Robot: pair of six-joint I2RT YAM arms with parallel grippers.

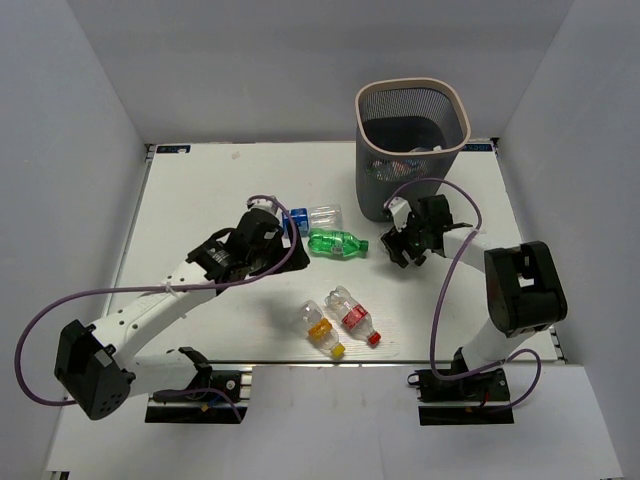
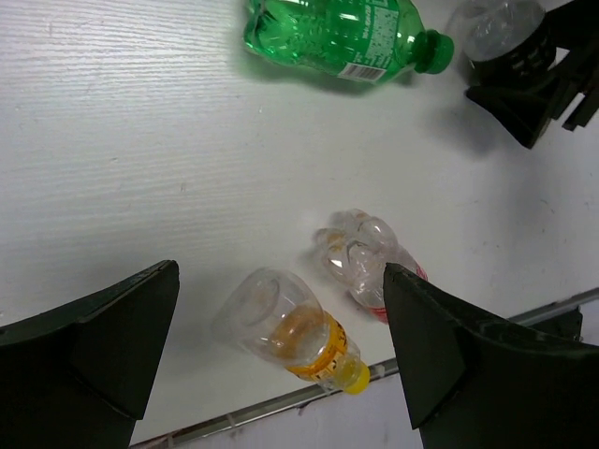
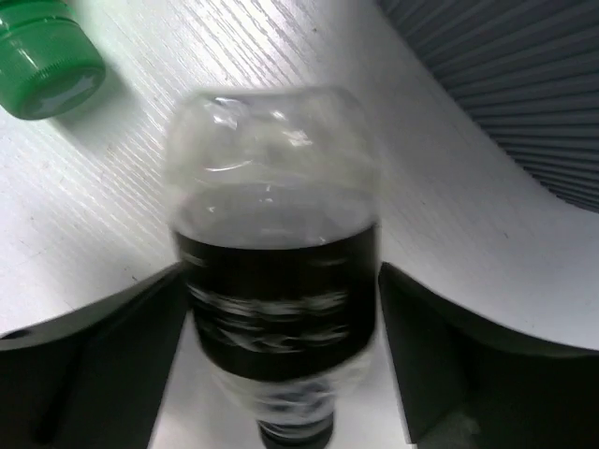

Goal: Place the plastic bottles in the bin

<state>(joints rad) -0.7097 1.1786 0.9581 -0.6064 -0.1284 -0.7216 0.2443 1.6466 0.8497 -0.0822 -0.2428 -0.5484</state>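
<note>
One bottle decides the coming move: the black-label bottle [image 3: 276,281], which your right gripper [image 1: 411,244] is closing on, with a finger [image 3: 103,365] on each side of the label. Its long axis runs along the fingers, the clear bottom pointing away from the wrist and the cap toward it.

The bin [image 1: 461,108] stands just beyond this gripper, straight on the far side in the top view; in the wrist view its mesh wall fills the upper right corner. The gripper sits low, near the foot of that wall, so I judge you must first raise the bottle above the rim and then carry it forward.

Your right arm is folded, with the elbow out to the right and the forearm reaching inward toward the bin. Your left gripper [image 2: 281,279] holds nothing. Its fingers are wide apart over the table [image 1: 200,200] near the green bottle [image 2: 332,33], and it is farther from the bin.
</note>
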